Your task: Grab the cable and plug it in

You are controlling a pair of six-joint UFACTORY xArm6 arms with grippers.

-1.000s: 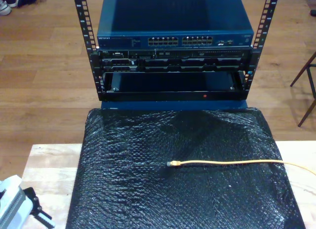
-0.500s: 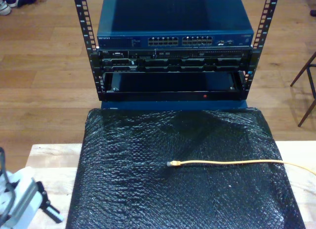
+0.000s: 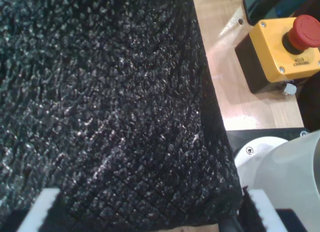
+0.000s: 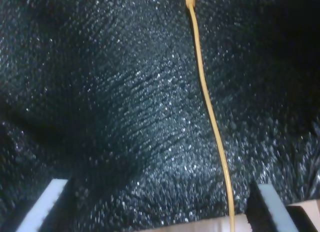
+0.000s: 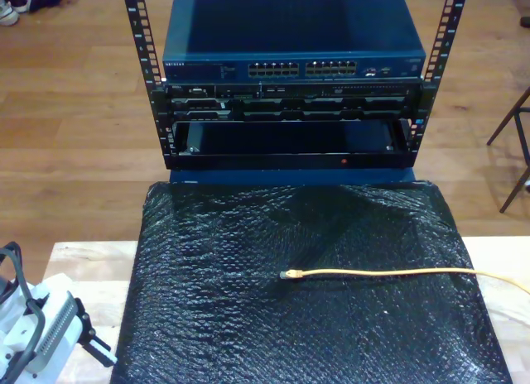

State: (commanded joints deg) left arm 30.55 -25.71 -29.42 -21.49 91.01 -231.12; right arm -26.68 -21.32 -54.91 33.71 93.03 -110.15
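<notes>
First wrist view: my first hand open over black mat, red button box nearby.
Second wrist view: my second hand open above cable.
Exterior view: cable flat on mat, plug toward left.

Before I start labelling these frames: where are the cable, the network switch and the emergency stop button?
cable (image 5: 389, 273): exterior view, middle of its yellow run.
network switch (image 5: 290, 36): exterior view, its blue top.
emergency stop button (image 3: 306, 32): first wrist view, red cap.

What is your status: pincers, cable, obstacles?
Both pincers open, holding nothing. Cable flat on black mat, ungrasped, plug facing exterior view's left. Nothing on it.
</notes>
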